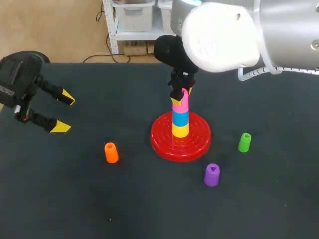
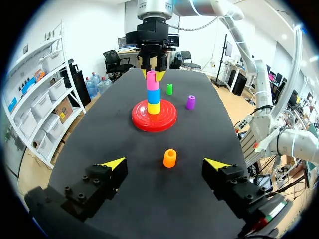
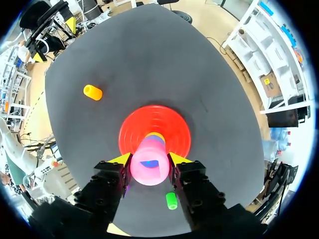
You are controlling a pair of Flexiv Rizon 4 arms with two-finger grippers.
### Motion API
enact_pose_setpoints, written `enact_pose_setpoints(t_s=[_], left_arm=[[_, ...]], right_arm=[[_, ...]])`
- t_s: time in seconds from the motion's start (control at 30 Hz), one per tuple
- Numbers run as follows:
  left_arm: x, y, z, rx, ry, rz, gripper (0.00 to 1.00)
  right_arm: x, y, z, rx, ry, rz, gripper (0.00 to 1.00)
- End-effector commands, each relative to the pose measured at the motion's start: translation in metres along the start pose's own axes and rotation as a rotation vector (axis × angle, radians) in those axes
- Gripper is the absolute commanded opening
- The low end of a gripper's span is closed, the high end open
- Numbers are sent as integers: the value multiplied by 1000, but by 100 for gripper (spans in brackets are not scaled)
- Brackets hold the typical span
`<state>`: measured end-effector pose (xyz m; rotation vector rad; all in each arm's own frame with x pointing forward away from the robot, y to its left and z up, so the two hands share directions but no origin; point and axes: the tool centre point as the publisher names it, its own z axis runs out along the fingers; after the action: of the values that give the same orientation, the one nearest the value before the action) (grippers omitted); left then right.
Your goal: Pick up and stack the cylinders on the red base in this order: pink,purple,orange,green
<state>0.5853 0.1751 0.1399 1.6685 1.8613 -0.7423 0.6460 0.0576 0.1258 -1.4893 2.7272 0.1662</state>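
Head view is showing the pink cylinder (image 1: 182,103), a short bright tube, standing upright with its long axis vertical on a blue piece (image 1: 180,117) and a yellow piece (image 1: 180,130) over the red base (image 1: 164,142), the right gripper (image 1: 180,94) pinching it from two sides. The left gripper (image 1: 65,112) is hovering wide open, holding nothing, while the orange cylinder (image 1: 111,152), green cylinder (image 1: 244,142) and purple cylinder (image 1: 212,175) are standing well apart on the dark table (image 1: 99,199)

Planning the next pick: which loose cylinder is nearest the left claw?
The orange cylinder, just ahead of the left claw; purple and green lie past the red base.
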Motion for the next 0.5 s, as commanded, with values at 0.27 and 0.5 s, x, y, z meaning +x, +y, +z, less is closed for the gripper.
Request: enact_pose_setpoints(t_s=[0.27,0.5], left_arm=[[1,0,0,1,-2,2,100],[1,0,0,1,-2,2,100]], right_arm=[[10,-2,1,8,-40,37,0],[11,-2,5,15,-44,39,0]])
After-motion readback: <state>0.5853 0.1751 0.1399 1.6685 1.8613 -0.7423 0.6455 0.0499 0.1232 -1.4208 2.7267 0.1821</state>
